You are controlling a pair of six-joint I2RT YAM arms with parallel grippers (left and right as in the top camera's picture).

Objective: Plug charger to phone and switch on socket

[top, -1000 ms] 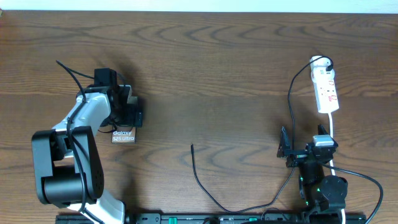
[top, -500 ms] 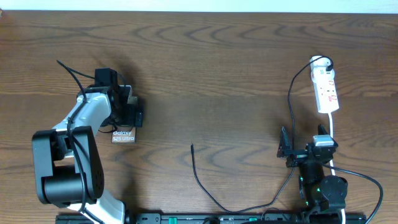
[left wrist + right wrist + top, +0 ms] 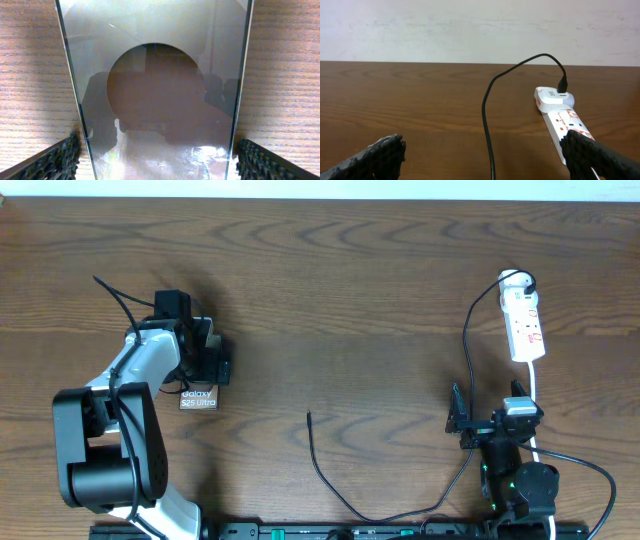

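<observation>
Overhead, the left gripper (image 3: 203, 366) straddles the phone (image 3: 197, 398) near the counter's left edge; whether its pads truly pinch it, I cannot tell. The right gripper (image 3: 487, 160) gapes empty by the near edge. The step in hand looks like securing the phone; next comes picking up the charger (image 3: 309, 417) lying mid-counter.

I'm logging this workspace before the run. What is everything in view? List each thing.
phone: one, dark brown with white lettering, left side of the table, under the left gripper.
charger: one, thin black cable, tip lying free mid-table, other end at the socket's far end.
socket: one, white power strip with red marks, far right.
white cord: one, runs from the socket toward the near edge.
table: one, brown wood.
left gripper: one, black fingers either side of the phone; contact unclear.
right gripper: one, black fingers, open and empty, facing the socket.
</observation>
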